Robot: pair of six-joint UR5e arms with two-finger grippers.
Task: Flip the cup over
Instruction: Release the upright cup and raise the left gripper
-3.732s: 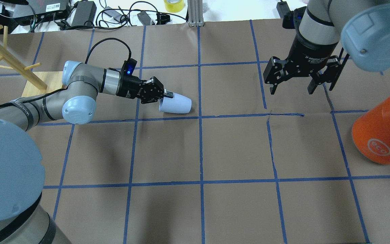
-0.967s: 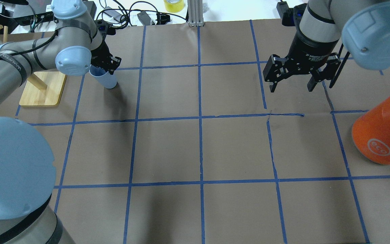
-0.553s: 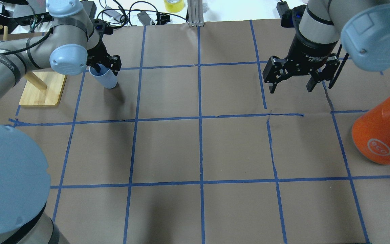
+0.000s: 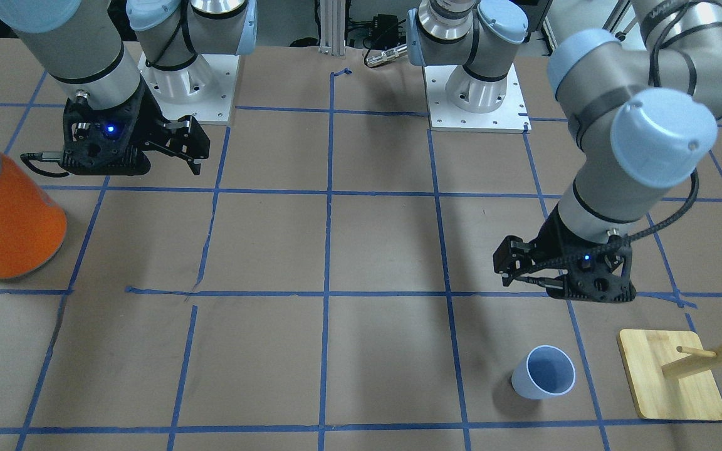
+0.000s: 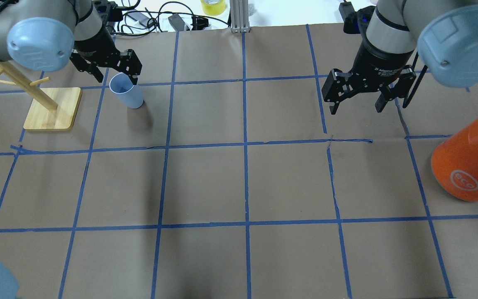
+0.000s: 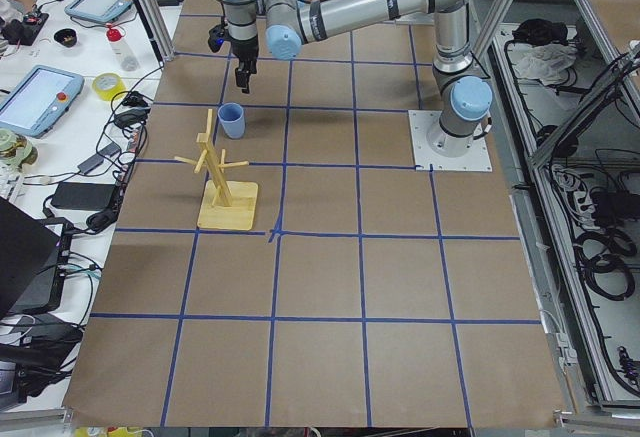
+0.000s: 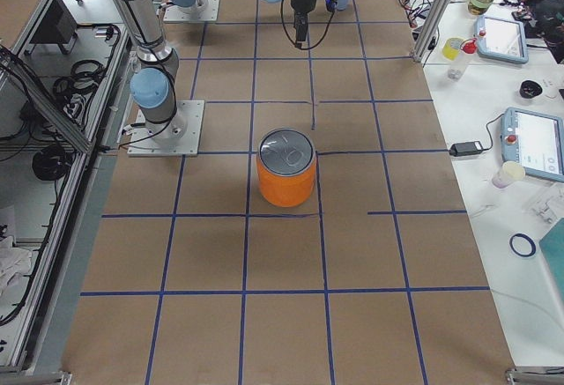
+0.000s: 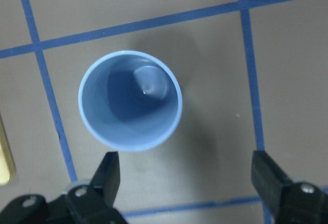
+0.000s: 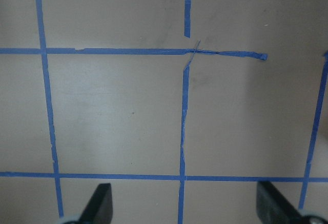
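Note:
The pale blue cup (image 5: 126, 94) stands upright, rim up, on the brown paper next to the wooden stand; it also shows in the front view (image 4: 544, 373) and the left side view (image 6: 231, 119). My left gripper (image 5: 115, 77) is open and empty, hanging above the cup without touching it. In the left wrist view the cup (image 8: 130, 100) sits just ahead of the spread fingers (image 8: 107, 172), and I look down into its empty inside. My right gripper (image 5: 357, 109) is open and empty above bare paper at the far right.
A large orange can (image 5: 467, 166) with a silver top stands at the right edge. A wooden peg stand (image 5: 52, 108) on a bamboo base stands just left of the cup. Cables and boxes lie beyond the table's far edge.
The cup, earlier on its side in my left gripper, now stands upright. My left gripper has let go of it, opened and lifted away. The right arm has not moved.

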